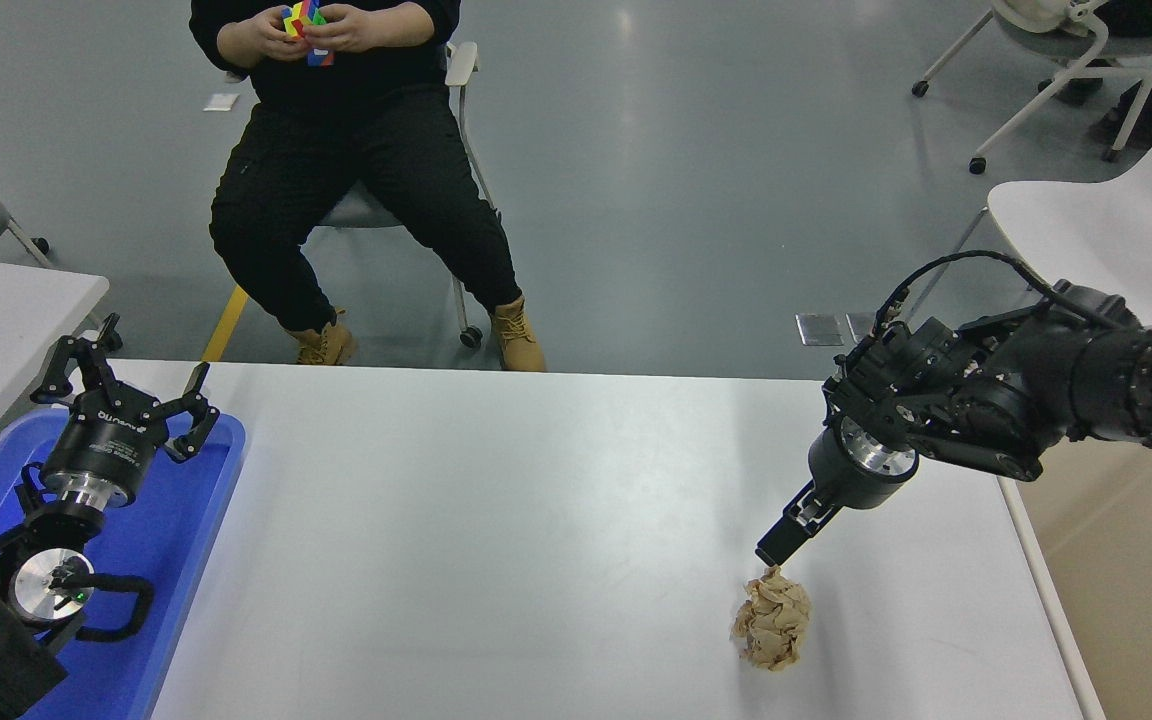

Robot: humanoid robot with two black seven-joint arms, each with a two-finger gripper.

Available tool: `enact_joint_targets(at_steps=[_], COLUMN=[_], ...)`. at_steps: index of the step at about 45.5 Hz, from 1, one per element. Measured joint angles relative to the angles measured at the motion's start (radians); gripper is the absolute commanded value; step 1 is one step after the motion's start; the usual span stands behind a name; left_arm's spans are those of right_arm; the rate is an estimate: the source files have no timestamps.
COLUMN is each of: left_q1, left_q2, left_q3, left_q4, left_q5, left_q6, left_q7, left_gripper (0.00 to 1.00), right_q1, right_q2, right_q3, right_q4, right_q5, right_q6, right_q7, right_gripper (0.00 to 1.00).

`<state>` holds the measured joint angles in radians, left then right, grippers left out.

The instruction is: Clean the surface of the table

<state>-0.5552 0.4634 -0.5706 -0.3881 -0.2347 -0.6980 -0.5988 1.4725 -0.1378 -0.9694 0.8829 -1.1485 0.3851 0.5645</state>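
The table surface (496, 520) is a wide white top. On it, at the front right, lies a crumpled wad of brown paper (772, 618). My right gripper (776, 548) comes in from the right edge, angled down and to the left, with its tip just above the wad's top. Its fingers look pressed together into one narrow bar with nothing between them. My left gripper (126, 372) is parked open at the lower left, over the blue tray (186, 520).
A beige bin or surface (1126, 570) adjoins the table's right edge. A person sits on a chair beyond the far edge, turning a coloured puzzle cube (308, 30). A smaller white table (6, 300) stands at the left, a white chair (1116, 220) at the upper right.
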Motion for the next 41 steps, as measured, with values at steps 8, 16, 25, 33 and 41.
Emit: enact_joint_targets(at_steps=[8, 16, 25, 33, 41], left_q1=[0.000, 0.000, 0.000, 0.000, 0.000], left_q2=[0.000, 0.000, 0.000, 0.000, 0.000], left_q3=[0.000, 0.000, 0.000, 0.000, 0.000], left_q4=[0.000, 0.000, 0.000, 0.000, 0.000], left_q5=[0.000, 0.000, 0.000, 0.000, 0.000], left_q6=[0.000, 0.000, 0.000, 0.000, 0.000], left_q7=[0.000, 0.000, 0.000, 0.000, 0.000], left_gripper=[1.00, 1.00, 1.00, 1.00, 1.00], right_q1=[-0.026, -0.055, -0.092, -0.126, -0.160], right_q2=[0.014, 0.019, 0.022, 0.019, 0.016], right_q3=[-0.002, 0.001, 0.019, 0.033, 0.040], right_q4=[0.003, 0.000, -0.022, -0.048, -0.071], right_q5=[0.002, 0.005, 0.008, 0.009, 0.010], right_q6=[0.002, 0.001, -0.008, -0.021, -0.042], right_q7=[0.000, 0.000, -0.001, -0.001, -0.002], right_gripper=[0.98, 0.98, 0.98, 0.98, 0.98])
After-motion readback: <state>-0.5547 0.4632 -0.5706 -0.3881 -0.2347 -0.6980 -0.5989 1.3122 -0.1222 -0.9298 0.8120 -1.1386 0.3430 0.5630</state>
